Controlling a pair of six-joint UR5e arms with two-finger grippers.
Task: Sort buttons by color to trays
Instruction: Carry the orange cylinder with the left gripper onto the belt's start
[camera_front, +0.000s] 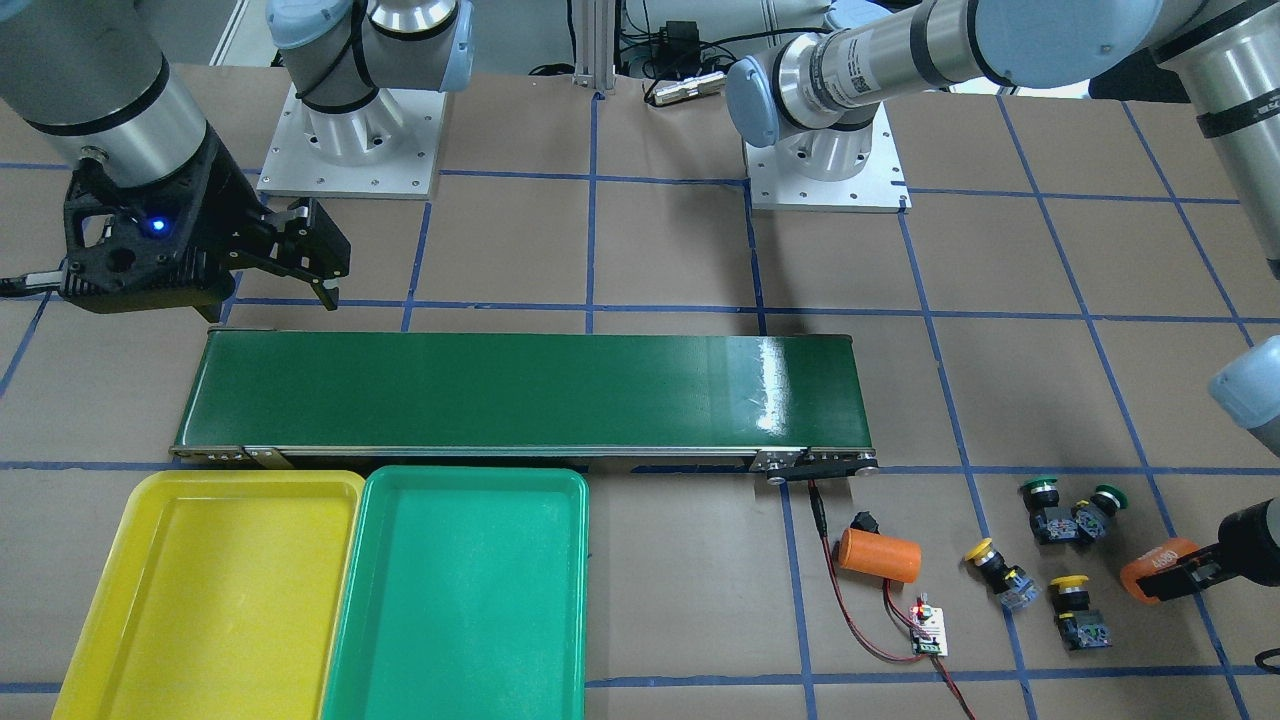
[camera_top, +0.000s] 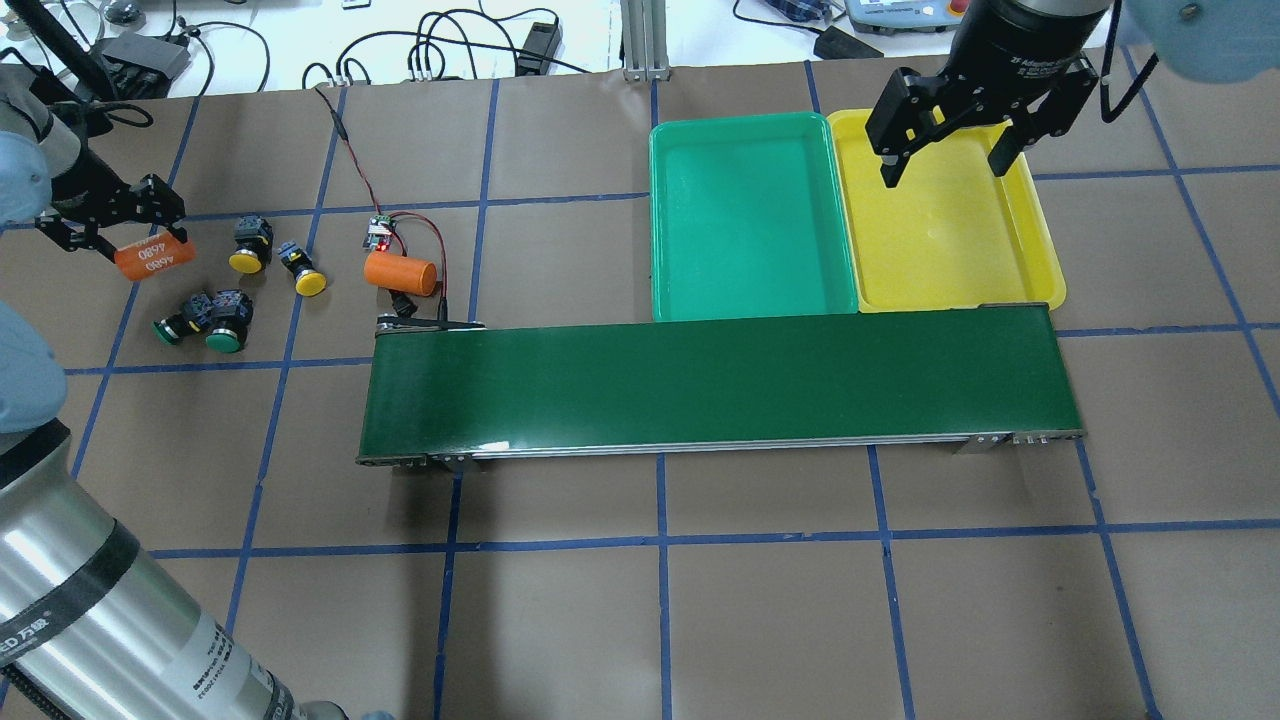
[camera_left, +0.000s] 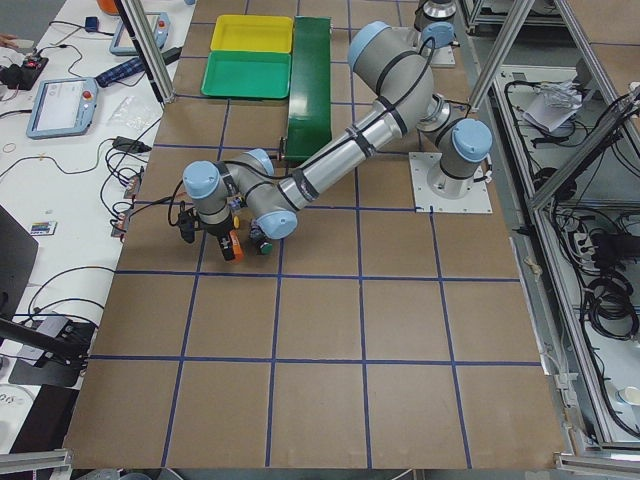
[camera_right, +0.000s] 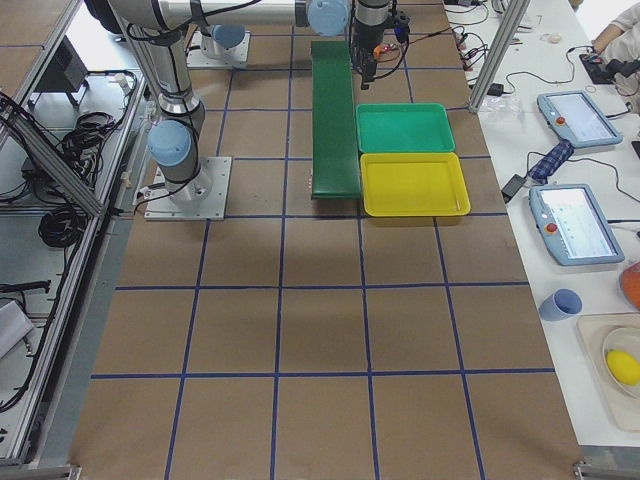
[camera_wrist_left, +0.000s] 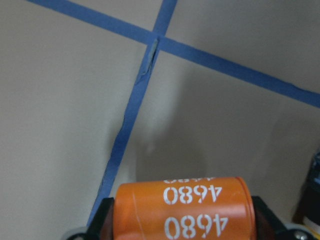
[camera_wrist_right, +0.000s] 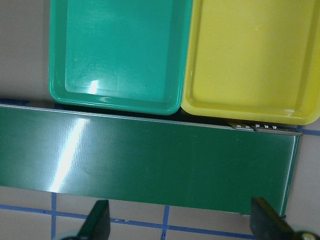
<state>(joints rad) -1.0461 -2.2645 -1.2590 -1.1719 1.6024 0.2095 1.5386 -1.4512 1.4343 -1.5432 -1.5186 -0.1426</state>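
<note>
Left claw (camera_front: 1178, 575) clenched on smooth orange cylinder marked 4680 (camera_wrist_left: 182, 210). Right claw (camera_top: 944, 172) released. Two yellow-capped black-bodied push buttons (camera_top: 247, 260), two green-capped push buttons (camera_top: 226, 340) near left end of table (camera_top: 600, 600). Glossy round-cornered yellow plastic tray (camera_top: 950, 250), green plastic tray (camera_top: 750, 240) abutting by far edge.

**A:** quick q, what's actually sitting on the brown paper-covered table w/ the blue tape grid (camera_top: 760, 600)?

**B:** long dark green conveyor belt (camera_top: 715, 385) across the middle. Shallow green plastic tray (camera_top: 750, 220) + shallow yellow plastic tray (camera_top: 940, 230) side by side, both right at its far edge.

**A:** and past the belt's end, robot's left side?

**B:** orange cylinder (camera_top: 400, 272) on its side, small circuit board (camera_top: 378, 235) w/ red/black wires near it. Then a yellow-capped black push-button (camera_top: 248, 250), second yellow-capped one (camera_top: 303, 272) just beside it, and 2 green-capped ones (camera_top: 175, 325) (camera_top: 225, 325) touching.
</note>
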